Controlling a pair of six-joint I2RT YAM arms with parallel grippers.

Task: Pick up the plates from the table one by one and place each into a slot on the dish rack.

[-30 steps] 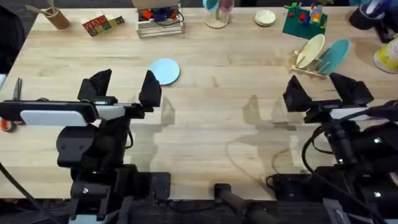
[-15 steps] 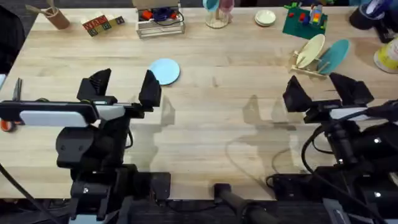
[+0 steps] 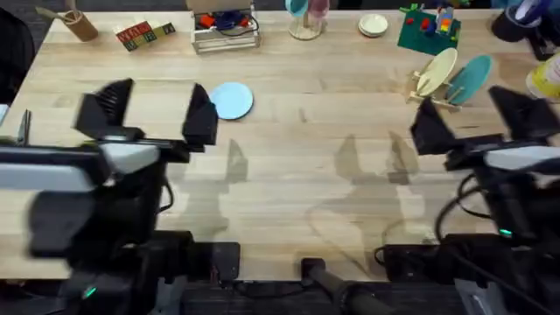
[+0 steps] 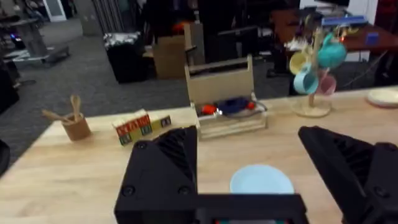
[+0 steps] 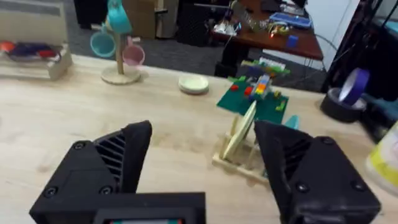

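Overhead view is showing me the light blue plate (image 3: 232, 100) lying flat on the counter (image 3: 297, 166), just ahead of my left gripper (image 3: 149, 111) and a little to the right of its right finger (image 3: 200, 118). Both sets of fingers are spread wide and gripping nothing. A round plate has no long axis, so any rim approach works. My right gripper (image 3: 481, 118) is sitting well apart from it, beside the dish rack (image 3: 435, 93), where a cream plate (image 3: 437, 70) and a teal plate (image 3: 470, 77) are standing. I judge the left arm nearer.
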